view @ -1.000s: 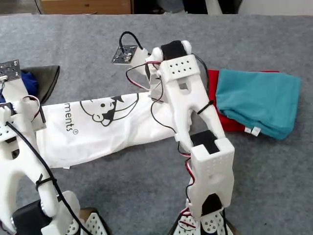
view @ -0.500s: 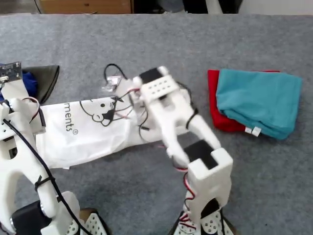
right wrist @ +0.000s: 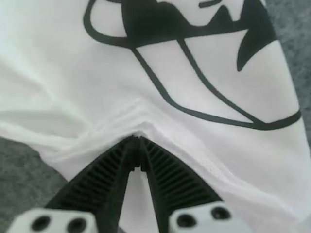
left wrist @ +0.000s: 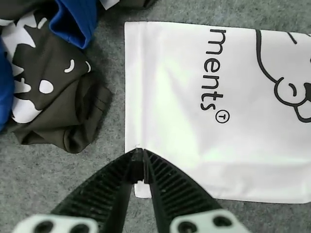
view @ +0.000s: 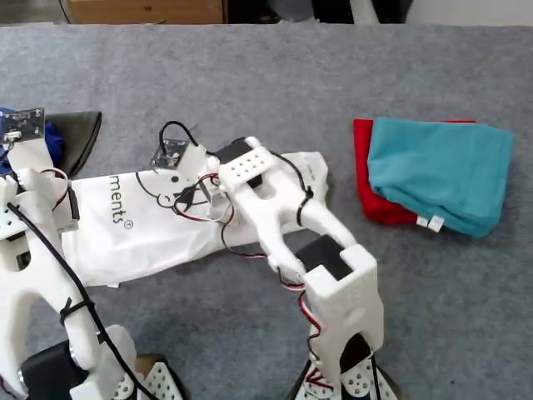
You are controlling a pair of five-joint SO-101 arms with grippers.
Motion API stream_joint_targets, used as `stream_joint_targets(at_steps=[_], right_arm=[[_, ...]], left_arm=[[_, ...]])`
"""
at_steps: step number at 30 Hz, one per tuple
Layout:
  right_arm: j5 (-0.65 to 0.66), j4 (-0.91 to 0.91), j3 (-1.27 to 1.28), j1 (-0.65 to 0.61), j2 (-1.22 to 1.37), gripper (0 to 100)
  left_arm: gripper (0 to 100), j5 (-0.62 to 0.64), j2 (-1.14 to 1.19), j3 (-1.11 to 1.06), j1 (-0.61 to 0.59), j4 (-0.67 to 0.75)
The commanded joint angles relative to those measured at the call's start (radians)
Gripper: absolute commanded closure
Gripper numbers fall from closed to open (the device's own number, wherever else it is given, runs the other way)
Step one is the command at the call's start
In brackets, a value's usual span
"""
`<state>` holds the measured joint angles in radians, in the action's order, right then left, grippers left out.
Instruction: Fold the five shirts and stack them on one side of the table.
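The white shirt (view: 141,233) lies spread across the left and middle of the grey bench (view: 250,75). It forms a long band with black lettering and a cartoon figure printed on it, and its right end reaches about the centre of the high view.

The left gripper (left wrist: 141,158) is at the shirt's left edge, close to a corner. Its jaws are pressed together, with nothing between the tips, above the flat hem of the white shirt (left wrist: 184,121).

The right arm reaches from the lower middle of the high view over the shirt's printed part. Its right gripper (right wrist: 137,145) is closed on a raised ridge of the white shirt (right wrist: 73,73), where the cloth bunches into small creases just beside the black outline of the figure.

In the upper left of the high view, a dark shirt (view: 79,137) with white marks lies crumpled beside a blue shirt (view: 52,142). Both are just off the white shirt's left end. The left wrist view shows the dark shirt (left wrist: 58,111) close to the hem, with the blue shirt (left wrist: 73,19) overlapping it.

At the right of the high view, well apart from the white shirt, a folded teal shirt (view: 441,175) rests on a folded red shirt (view: 364,167).
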<state>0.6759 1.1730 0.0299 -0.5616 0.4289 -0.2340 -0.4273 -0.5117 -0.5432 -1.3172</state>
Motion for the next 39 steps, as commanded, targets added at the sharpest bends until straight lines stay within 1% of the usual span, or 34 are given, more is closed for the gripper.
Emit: stream_joint_targets(at_steps=[1,3,5,8,10,13,16,21,24,27,31,39], right_arm=[[-0.005,0.058,-0.027,-0.003,-0.147,98.4],[-0.003,0.086,-0.041,0.02,-0.216,98.4],[-0.003,0.098,-0.042,0.054,-0.278,98.4],[-0.003,0.121,-0.039,0.091,-0.358,98.4],[-0.003,0.13,-0.036,0.101,-0.398,98.4],[-0.003,0.14,-0.022,0.106,-0.44,98.4],[-0.003,0.149,-0.012,0.106,-0.463,98.4],[-0.003,0.183,-0.012,0.107,-0.472,98.4],[-0.003,0.193,-0.013,0.109,-0.473,98.4],[-0.003,0.215,-0.019,0.109,-0.473,98.4],[-0.003,0.238,-0.018,0.11,-0.473,98.4],[-0.009,0.249,-0.019,0.107,-0.475,98.5]], left_arm=[[97,-0.02,-0.032,0.015,0.005,-0.006],[97,-0.069,-0.023,0.016,0.004,-0.006],[92,-0.083,-0.02,0.005,0.004,-0.008],[80,-0.025,0.005,0.012,-0.027,-0.029],[78,-0.012,0.041,0.056,-0.056,-0.058],[76,-0.012,0.152,0.154,-0.101,-0.114],[73,-0.014,0.327,0.262,-0.136,-0.167],[73,-0.012,0.603,0.453,-0.147,-0.216],[73,-0.008,0.713,0.556,-0.147,-0.255],[76,-0.009,0.796,0.608,-0.147,-0.258],[79,-0.011,0.876,0.627,-0.162,-0.25],[80,-0.014,0.914,0.664,-0.174,-0.258]])
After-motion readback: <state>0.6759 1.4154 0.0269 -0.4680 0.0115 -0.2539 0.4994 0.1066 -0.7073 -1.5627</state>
